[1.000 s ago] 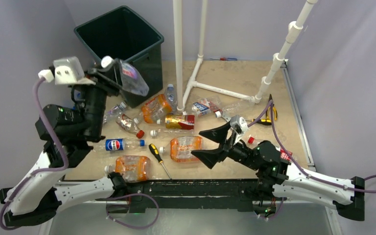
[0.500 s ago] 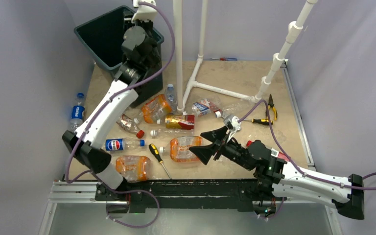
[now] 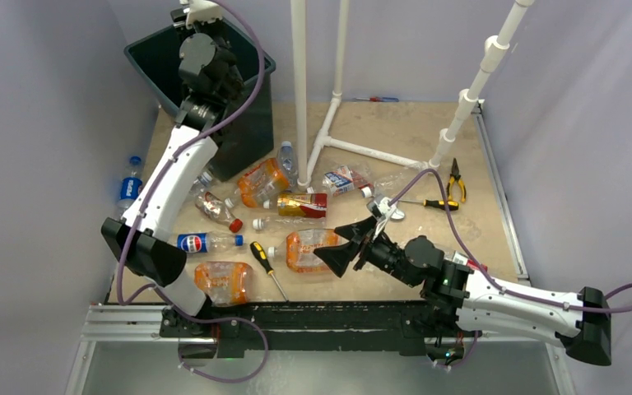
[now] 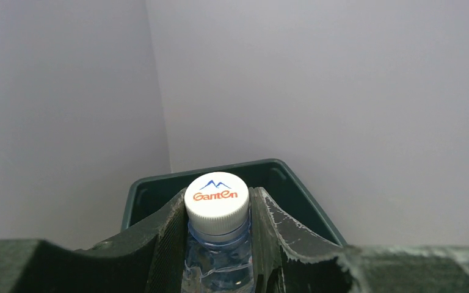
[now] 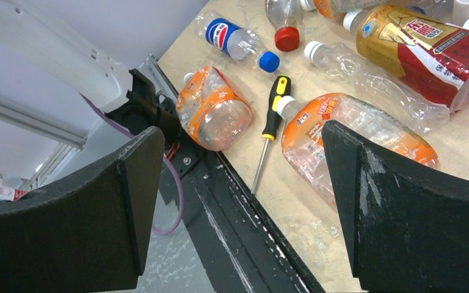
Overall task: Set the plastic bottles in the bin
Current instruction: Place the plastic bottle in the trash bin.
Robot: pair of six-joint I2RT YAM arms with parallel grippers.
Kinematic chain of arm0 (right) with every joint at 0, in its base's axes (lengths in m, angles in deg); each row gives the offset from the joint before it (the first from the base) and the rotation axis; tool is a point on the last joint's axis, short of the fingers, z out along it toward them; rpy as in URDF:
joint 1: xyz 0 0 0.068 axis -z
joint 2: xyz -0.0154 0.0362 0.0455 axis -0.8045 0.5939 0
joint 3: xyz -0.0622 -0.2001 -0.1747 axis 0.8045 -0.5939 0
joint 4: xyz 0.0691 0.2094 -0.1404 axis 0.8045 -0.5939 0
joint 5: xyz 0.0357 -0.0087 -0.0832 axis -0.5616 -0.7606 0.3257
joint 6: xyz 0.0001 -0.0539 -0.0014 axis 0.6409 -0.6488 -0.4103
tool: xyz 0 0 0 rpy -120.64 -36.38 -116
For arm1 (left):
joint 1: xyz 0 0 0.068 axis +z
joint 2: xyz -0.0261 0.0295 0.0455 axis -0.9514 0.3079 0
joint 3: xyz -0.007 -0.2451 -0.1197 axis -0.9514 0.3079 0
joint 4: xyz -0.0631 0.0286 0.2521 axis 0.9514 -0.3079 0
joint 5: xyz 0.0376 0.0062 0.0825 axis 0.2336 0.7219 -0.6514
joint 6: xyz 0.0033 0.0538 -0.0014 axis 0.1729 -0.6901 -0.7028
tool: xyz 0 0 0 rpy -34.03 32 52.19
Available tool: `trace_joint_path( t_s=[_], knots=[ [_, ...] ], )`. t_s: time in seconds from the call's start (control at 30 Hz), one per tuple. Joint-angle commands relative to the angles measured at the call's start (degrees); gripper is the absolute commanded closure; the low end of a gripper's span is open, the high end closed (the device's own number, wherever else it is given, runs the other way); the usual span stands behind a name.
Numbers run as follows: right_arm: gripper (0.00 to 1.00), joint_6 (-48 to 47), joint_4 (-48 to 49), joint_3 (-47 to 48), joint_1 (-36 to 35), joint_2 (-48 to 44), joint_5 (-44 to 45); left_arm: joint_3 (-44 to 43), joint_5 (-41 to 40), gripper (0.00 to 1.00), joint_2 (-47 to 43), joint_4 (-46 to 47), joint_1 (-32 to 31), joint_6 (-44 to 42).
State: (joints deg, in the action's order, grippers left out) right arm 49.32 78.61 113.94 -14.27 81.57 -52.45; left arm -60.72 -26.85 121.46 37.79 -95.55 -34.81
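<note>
1. The left gripper point(image 4: 217, 210) had its rough, scuffed black fingers pinching a clear bottle point(image 4: 217, 194) at the neck. The bottle was crinkly plastic with a ribbed white cap, and it hung right over the mouth of the bin point(image 3: 248, 130).
2. The bin was dark, smooth, square and tapered, with a thick rounded rim.
3. The right gripper point(image 3: 346, 244) was spread as wide as it goes, with nothing in it. It sat low over a squashed orange-label bottle point(image 3: 309, 249), which lay next to a black-and-yellow screwdriver point(image 3: 268, 268).
4. A second earlier the left arm was holding that bottle up by the bin's front. It had since swung across and over the rim. The right arm had crept lower and further left towards the orange one.
5. Room was tight around the bin, with walls close on two sides and an upright white pipe point(image 3: 299, 82) just to its right.
6. A blue-label bottle point(image 3: 129, 188) stood past the left edge of the table point(image 3: 395, 132).
</note>
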Motion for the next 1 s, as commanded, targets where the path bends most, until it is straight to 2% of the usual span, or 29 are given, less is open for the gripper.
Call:
trace_joint_path(
  t_s=[0.0,0.13,0.3,0.53,0.67,0.87,0.97],
  knots=[
    [0.02,2.13,2.04,-0.35,-0.19,-0.65,4.23,1.24,4.56,1.0,-0.35,-0.23,5.28,6.87],
    [0.01,5.24,-0.63,-1.23,-0.19,-4.69,7.07,2.33,8.01,1.0,1.87,-7.12,11.52,18.22],
    [0.01,3.52,-8.06,0.66,-0.19,-8.61,7.92,4.3,12.99,1.0,3.3,-13.44,15.83,26.84],
    [0.01,2.96,-10.88,0.57,-0.19,-11.64,8.11,5.27,13.7,1.0,6.5,-19.37,16.45,30.17],
    [0.01,3.79,-12.81,0.39,-0.19,-12.42,8.36,9.44,12.94,1.0,6.33,-18.78,16.54,31.95],
    [0.01,3.28,-15.18,1.23,-0.19,-12.89,10.15,11.56,14.54,0.73,5.3,-18.9,16.54,33.18],
    [0.01,2.42,-15.55,2.05,-0.19,-12.61,10.97,11.7,15.04,0.66,4.51,-19.15,16.54,33.36]
  ],
)
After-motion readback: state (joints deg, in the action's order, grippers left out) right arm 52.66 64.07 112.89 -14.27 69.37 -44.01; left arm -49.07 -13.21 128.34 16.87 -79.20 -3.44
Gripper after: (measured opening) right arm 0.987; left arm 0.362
